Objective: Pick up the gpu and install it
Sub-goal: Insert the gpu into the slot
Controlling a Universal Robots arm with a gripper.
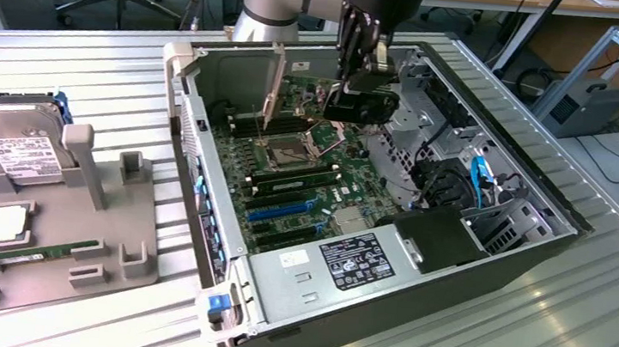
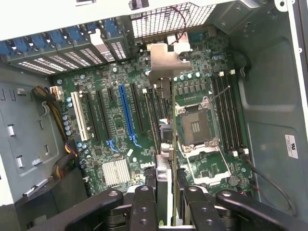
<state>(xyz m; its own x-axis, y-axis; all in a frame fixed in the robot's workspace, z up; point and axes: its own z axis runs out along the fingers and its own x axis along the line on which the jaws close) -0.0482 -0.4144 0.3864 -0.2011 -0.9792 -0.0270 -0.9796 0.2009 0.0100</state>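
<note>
The gpu (image 1: 298,96) is a thin dark card held on edge, its pale metal bracket strip (image 1: 274,79) pointing toward the rear wall of the open computer case (image 1: 532,249). My gripper (image 1: 362,88) hangs over the upper part of the motherboard (image 1: 320,183) and is shut on the card's top edge. In the wrist view the gpu (image 2: 165,166) runs edge-on between the two black fingers (image 2: 144,207), with its bracket (image 2: 163,62) at the far end near the rear slot covers. It hovers above the black slots between the blue slot (image 2: 126,113) and the CPU socket (image 2: 196,127).
On the exterior view's left, a grey fixture tray (image 1: 110,204) holds a silver hard drive (image 1: 13,147), a CPU chip (image 1: 5,223) and a green memory stick (image 1: 31,252). Inside the case are cables, a drive cage (image 1: 447,179) and a grey power supply (image 1: 358,261).
</note>
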